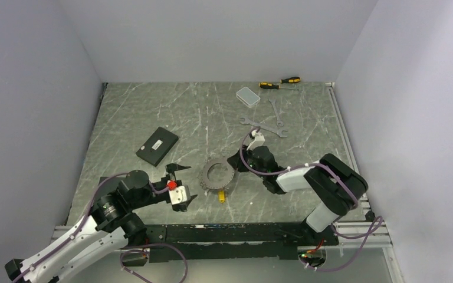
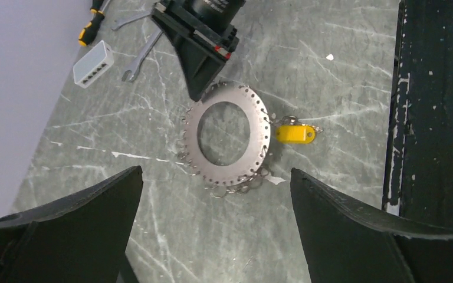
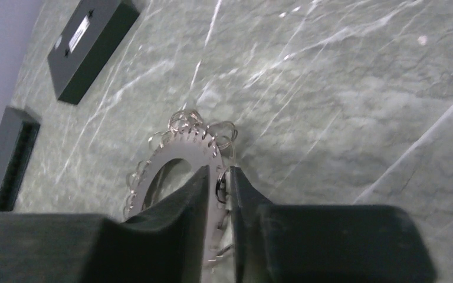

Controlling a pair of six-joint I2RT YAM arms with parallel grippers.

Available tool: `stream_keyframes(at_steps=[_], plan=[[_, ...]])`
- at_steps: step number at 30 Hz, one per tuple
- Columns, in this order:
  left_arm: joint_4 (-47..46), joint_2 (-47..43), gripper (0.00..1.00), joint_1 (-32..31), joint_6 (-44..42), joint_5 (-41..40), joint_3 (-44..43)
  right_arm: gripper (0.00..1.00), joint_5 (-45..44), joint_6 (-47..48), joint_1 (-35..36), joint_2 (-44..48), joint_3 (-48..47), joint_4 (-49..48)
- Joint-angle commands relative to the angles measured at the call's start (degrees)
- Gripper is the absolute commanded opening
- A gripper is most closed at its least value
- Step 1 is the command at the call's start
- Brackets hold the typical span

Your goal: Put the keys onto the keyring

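The keyring (image 1: pixel 212 182) is a flat, gear-like metal disc with a wide hole and small silver loops around its rim, lying at the table's near middle. The yellow-headed key (image 1: pixel 222 197) lies at its near edge; whether it is linked to the ring I cannot tell. My right gripper (image 1: pixel 235 167) is slightly open and opening at the ring's right rim; in the right wrist view its jaws (image 3: pixel 218 178) stand a little apart at the rim (image 3: pixel 180 148). My left gripper (image 1: pixel 187 183) is open and empty just left of the ring. The left wrist view shows the ring (image 2: pixel 253 121) and the key (image 2: pixel 295 134) ahead of its spread fingers (image 2: pixel 216 174).
A black box (image 1: pixel 157 145) lies left of centre and shows in the right wrist view (image 3: pixel 91 41). A clear plastic box (image 1: pixel 248 96), two screwdrivers (image 1: pixel 279 83) and silver wrenches (image 1: pixel 263 125) lie at the back right. A black rail (image 1: pixel 242 233) runs along the near edge.
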State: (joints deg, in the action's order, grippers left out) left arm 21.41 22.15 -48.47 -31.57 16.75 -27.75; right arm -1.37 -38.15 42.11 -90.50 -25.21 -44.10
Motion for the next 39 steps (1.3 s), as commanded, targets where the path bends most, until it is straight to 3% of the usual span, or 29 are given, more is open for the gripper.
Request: stream_keyframes(at_steps=[1, 4, 5, 7, 11, 17, 21, 24, 39], plan=[[-7.78, 0.87, 0.99, -0.13, 5.75, -1.18, 2.23, 0.30, 5.76, 2.18, -4.91, -4.06, -5.79, -1.81], [-8.84, 1.38, 0.99, -0.10, 7.16, -1.66, 2.64, 0.49, 7.57, 2.95, -7.61, -6.39, -9.61, 1.31], [-9.02, 1.67, 0.99, -0.11, 7.94, -2.55, 2.61, 0.61, 8.12, 3.41, -8.42, -7.01, -11.78, 3.94], [-9.69, 2.68, 0.99, -0.06, 10.48, -5.57, 2.13, 0.68, 8.45, 5.26, -9.63, -8.03, -16.98, 12.01], [-8.74, 4.96, 0.99, -0.13, 13.11, -7.85, 0.45, 0.70, 3.68, 10.30, -10.50, -5.24, -19.85, 19.91], [-13.01, 5.81, 1.00, -0.13, 18.79, -11.85, 1.09, 0.70, -3.93, 16.61, -10.56, 5.92, -18.14, 28.97], [-14.86, 8.16, 0.99, -0.05, 26.52, -15.27, 0.01, 0.73, -8.03, 15.61, -10.55, 15.24, -14.60, 33.30], [-12.95, 11.10, 0.99, 0.01, 35.76, -23.31, -2.33, 0.77, -10.03, 12.74, -10.47, 22.86, -11.47, 36.30], [-7.69, 24.60, 0.99, 0.99, 35.59, -27.19, -9.18, 0.79, -17.30, 5.05, -10.30, 53.39, -1.31, 54.35]])
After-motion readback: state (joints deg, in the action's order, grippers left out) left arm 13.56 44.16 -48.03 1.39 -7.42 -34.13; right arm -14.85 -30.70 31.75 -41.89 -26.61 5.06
